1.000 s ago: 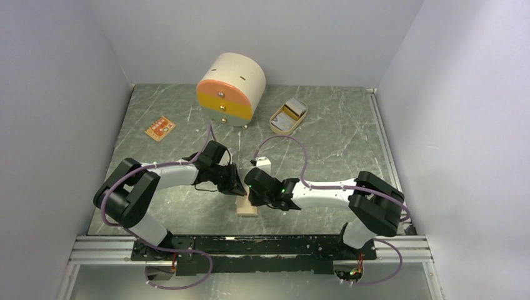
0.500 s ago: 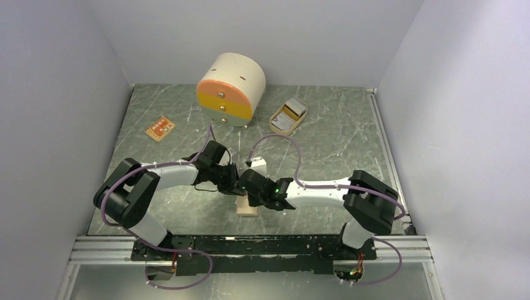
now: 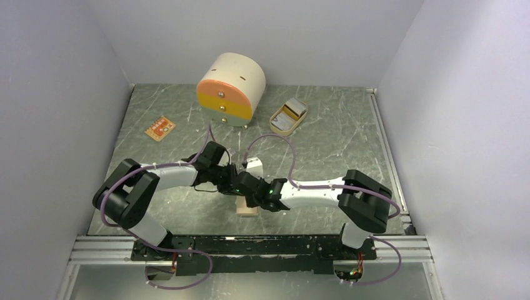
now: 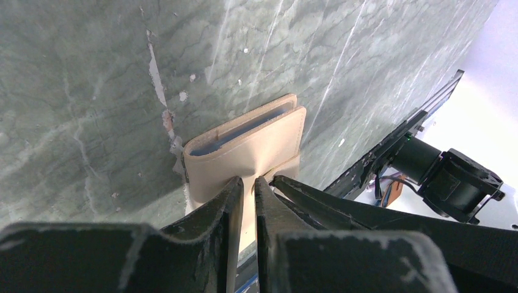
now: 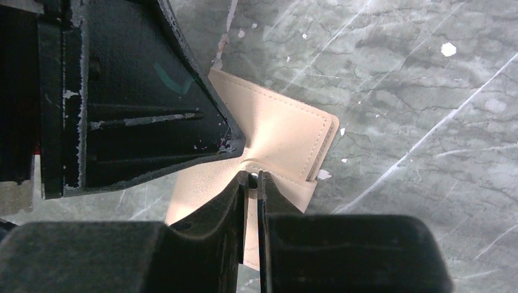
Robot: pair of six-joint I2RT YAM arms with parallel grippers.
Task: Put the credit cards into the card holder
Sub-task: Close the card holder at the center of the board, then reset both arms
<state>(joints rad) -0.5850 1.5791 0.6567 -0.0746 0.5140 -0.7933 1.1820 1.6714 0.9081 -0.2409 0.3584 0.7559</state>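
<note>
1. Both arms meet at 6 o'clock on the desk [image 3: 325,144], right over the tan card holder [image 4: 250,143], which lies folded and flat.
2. The left gripper [image 4: 247,180] has its jaws pressed nearly together, nipping the holder's strap. The right gripper [image 5: 251,176] is pinched on the same tab, and the leather puckers between them.
3. This looks like work on the flap. I'd anchor one side, ease the other gently and avoid twisting, or the contents may slide out.
4. A blue credit card [image 4: 244,132] shows edge-on inside the holder.
5. The oval tray [image 3: 273,119] at 1 o'clock holds pale and yellow flat pieces, too small to identify. The drawer box [image 3: 231,81] at 12 looks closed.
</note>
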